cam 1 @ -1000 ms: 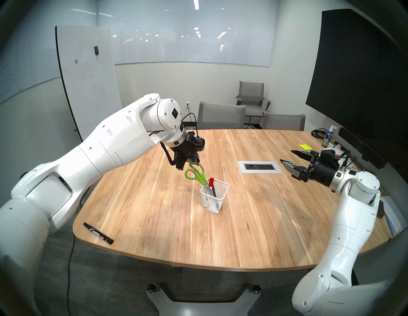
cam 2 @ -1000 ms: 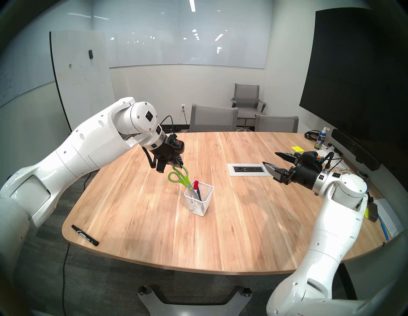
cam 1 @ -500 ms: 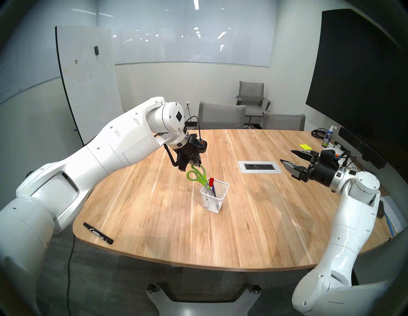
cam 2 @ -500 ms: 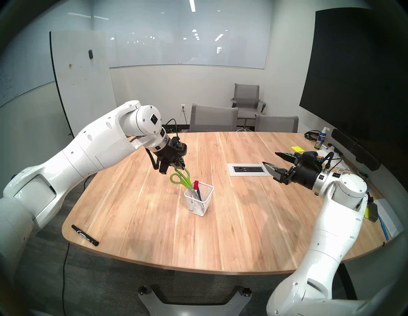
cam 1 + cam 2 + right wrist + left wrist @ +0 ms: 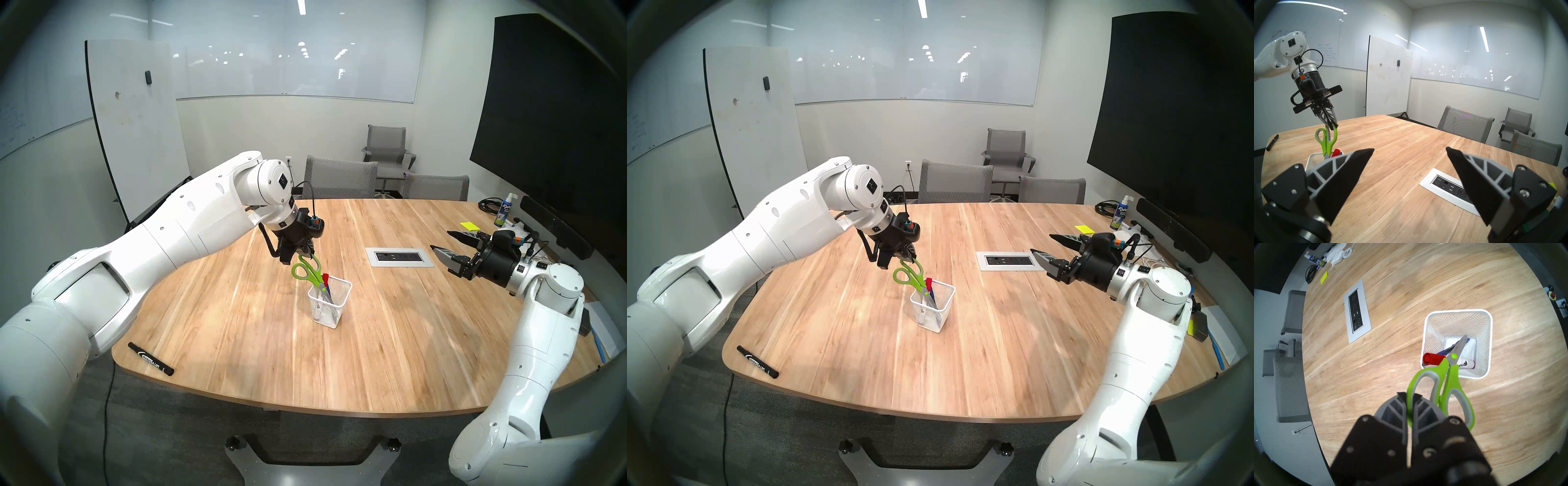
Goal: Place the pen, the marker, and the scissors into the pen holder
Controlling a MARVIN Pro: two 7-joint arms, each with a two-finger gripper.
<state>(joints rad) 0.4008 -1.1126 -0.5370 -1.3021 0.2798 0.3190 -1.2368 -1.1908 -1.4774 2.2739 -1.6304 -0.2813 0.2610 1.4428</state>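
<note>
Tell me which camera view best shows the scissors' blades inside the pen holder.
The left wrist view: it looks down into the pen holder, showing the scissors blades reaching the base. Both head views show them through mesh; the right wrist view shows only handles.

You've got the left gripper (image 5: 303,253) clamped on the scissors (image 5: 309,274), blades down in the pen holder (image 5: 330,307) w/ red-capped marker (image 5: 325,279); right gripper (image 5: 446,243) wide, mid-air.

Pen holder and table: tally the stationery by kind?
Scissors: 1, blades in the pen holder
Markers: 2, one red-capped in the holder, one black on the table
Pens: 1, in the holder
Total: 4
</note>
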